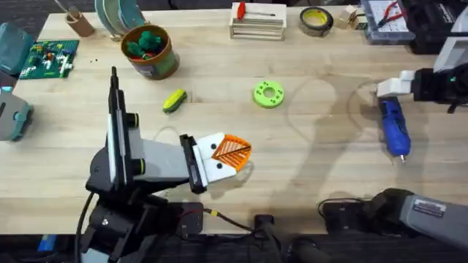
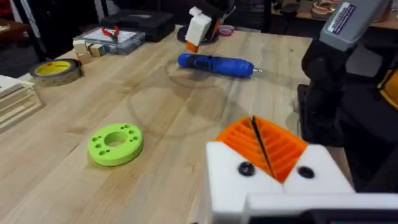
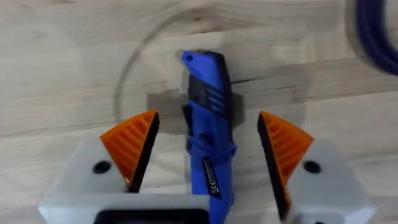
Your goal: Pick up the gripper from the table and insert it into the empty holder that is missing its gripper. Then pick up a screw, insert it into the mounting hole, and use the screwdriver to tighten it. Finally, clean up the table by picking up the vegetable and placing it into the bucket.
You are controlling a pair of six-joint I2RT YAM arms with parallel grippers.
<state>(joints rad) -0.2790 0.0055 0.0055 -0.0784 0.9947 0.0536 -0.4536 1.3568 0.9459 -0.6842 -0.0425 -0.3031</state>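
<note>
The blue screwdriver [image 1: 394, 127] lies on the table at the right, its tip toward the front edge. My right gripper [image 1: 393, 88] hovers over its rear end. In the right wrist view my right gripper [image 3: 207, 119] is open, with the screwdriver [image 3: 209, 130] between the orange pads [image 3: 133, 147] and apart from them. My left gripper [image 1: 232, 152] is shut near the table's middle, its two orange ribbed pads [image 2: 264, 144] pressed together in their white holders [image 2: 231, 176]. The yellow-green vegetable [image 1: 174, 100] lies beside the brown bucket [image 1: 162, 66], which holds dark green toy pieces.
A bright-green ring disc [image 1: 268, 94] lies mid-table, also in the left wrist view [image 2: 115, 144]. Along the far edge stand a yellow tape roll [image 1: 316, 20], a wooden rack [image 1: 257, 26] with a red-handled tool, and a parts box [image 1: 387, 20]. A green toy-brick baseplate [image 1: 48, 58] lies far left.
</note>
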